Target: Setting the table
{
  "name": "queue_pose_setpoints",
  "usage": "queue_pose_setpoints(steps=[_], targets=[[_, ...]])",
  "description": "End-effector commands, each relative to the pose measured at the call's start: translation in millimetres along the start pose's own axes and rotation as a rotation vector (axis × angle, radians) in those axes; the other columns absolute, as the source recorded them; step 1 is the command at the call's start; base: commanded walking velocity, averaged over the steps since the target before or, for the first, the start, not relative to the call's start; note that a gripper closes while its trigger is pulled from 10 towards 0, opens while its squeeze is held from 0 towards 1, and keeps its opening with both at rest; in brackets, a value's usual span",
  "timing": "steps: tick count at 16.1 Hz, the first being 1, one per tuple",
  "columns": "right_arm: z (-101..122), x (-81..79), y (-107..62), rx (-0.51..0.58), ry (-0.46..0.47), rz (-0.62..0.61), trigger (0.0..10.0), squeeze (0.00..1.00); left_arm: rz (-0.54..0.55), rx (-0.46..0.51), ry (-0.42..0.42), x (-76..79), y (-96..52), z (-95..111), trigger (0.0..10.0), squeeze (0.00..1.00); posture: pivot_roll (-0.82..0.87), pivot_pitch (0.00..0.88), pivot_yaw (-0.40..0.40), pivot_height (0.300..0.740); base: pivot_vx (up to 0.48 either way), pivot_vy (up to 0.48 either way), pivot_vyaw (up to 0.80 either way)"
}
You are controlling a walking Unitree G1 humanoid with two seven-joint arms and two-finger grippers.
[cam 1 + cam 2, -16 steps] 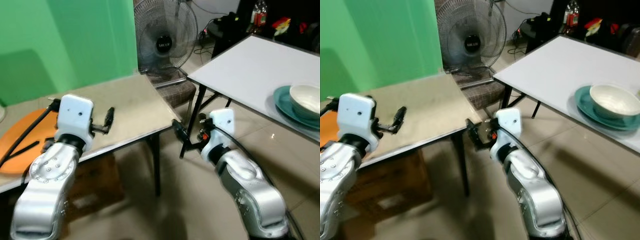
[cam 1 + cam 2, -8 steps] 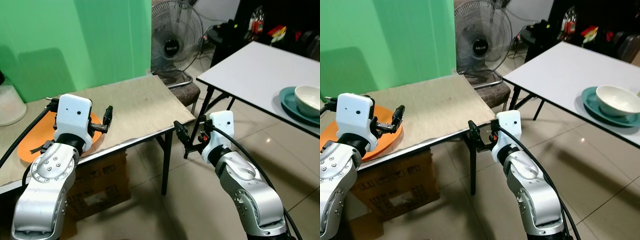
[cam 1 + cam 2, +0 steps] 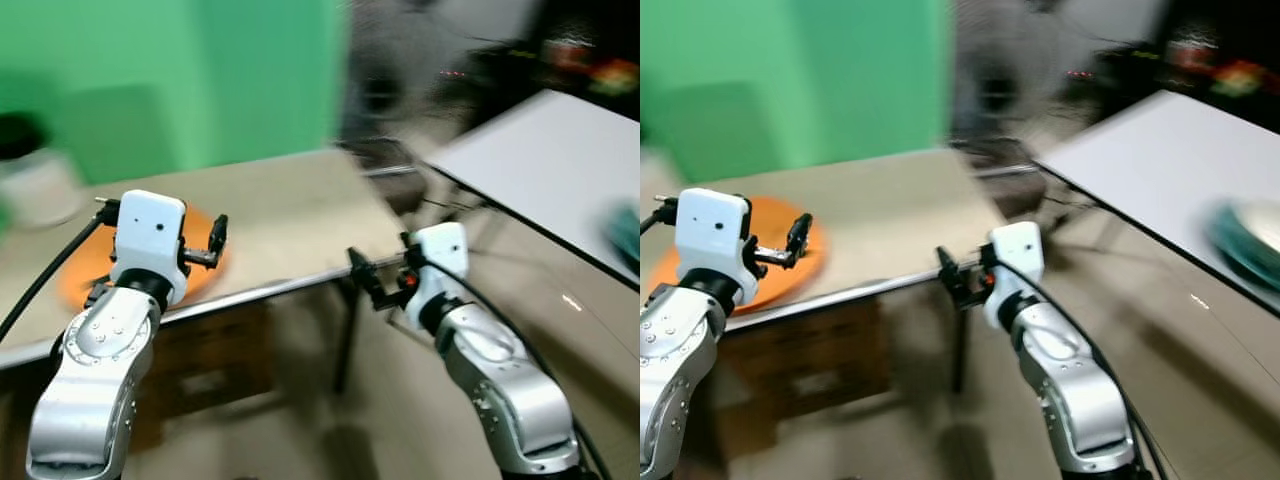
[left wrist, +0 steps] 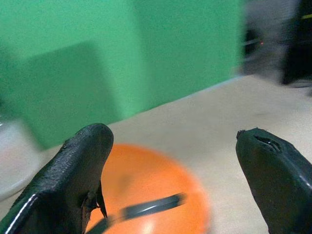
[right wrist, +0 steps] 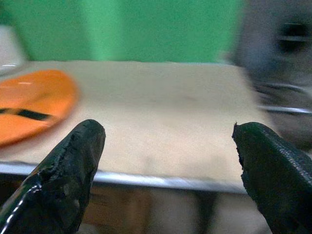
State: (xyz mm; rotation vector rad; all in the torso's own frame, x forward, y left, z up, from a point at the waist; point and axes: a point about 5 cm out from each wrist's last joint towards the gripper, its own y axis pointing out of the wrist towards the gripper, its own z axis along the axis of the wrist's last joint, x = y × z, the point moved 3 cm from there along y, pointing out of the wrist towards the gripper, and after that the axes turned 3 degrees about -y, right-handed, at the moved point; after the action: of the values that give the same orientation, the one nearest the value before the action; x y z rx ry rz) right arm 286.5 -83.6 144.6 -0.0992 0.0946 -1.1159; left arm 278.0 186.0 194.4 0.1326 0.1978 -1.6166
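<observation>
Two end effectors are up in front of me, both spread wide with nothing between the fingers. My head view has swung toward my left since half a second ago and is smeared with motion, so the shift is the camera turning, not the things moving. That turn has brought the flat round orange plate further into view on the beige counter; it sits just beyond and below my left end effector, and a dark strip-like object, too blurred to identify, lies across it. My right end effector hangs off the near edge of that counter, with the plate well off to its left. Compared with a second ago, the white counter carrying the teal dish has slid toward the right edge of the picture, and a pale, blurred container now shows beyond the plate. I judge I am lining up on the orange plate as the next piece to fetch; no grasp has begun.
</observation>
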Motion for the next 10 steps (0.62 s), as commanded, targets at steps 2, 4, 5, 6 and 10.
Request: queue_pose_setpoints(steps=[2,4,5,6,10], targets=[[4.2,-0.4,-0.2,0.01,-0.015,0.009,10.0,0.0,0.012,-0.009,0.003,-1.5,-2.2,-0.8,10.0,0.0,0.01,0.036,-0.003,0.74,0.263,0.0,0.8],[3.9,-0.3,-0.7,0.008,-0.015,0.01,10.0,0.0,0.014,-0.013,0.004,-2.0,-2.7,-1.4,10.0,0.0,0.0,0.041,-0.004,0.74,0.255,0.0,0.8],[3.6,0.1,-0.7,0.007,-0.015,0.011,10.0,0.0,0.016,-0.017,0.005,-3.0,-2.8,-2.0,10.0,0.0,0.01,0.046,-0.007,0.74,0.251,0.0,0.8],[3.5,0.2,-0.7,0.006,-0.015,0.012,10.0,0.0,0.017,-0.017,0.005,-3.3,-2.7,-2.0,10.0,0.0,0.01,0.046,-0.007,0.74,0.251,0.0,0.8],[5.6,5.3,0.9,0.02,0.021,-0.013,10.0,0.0,0.013,-0.02,0.01,-3.7,-1.7,-2.6,10.0,0.0,0.01,0.037,-0.007,0.74,0.247,0.0,0.2]])
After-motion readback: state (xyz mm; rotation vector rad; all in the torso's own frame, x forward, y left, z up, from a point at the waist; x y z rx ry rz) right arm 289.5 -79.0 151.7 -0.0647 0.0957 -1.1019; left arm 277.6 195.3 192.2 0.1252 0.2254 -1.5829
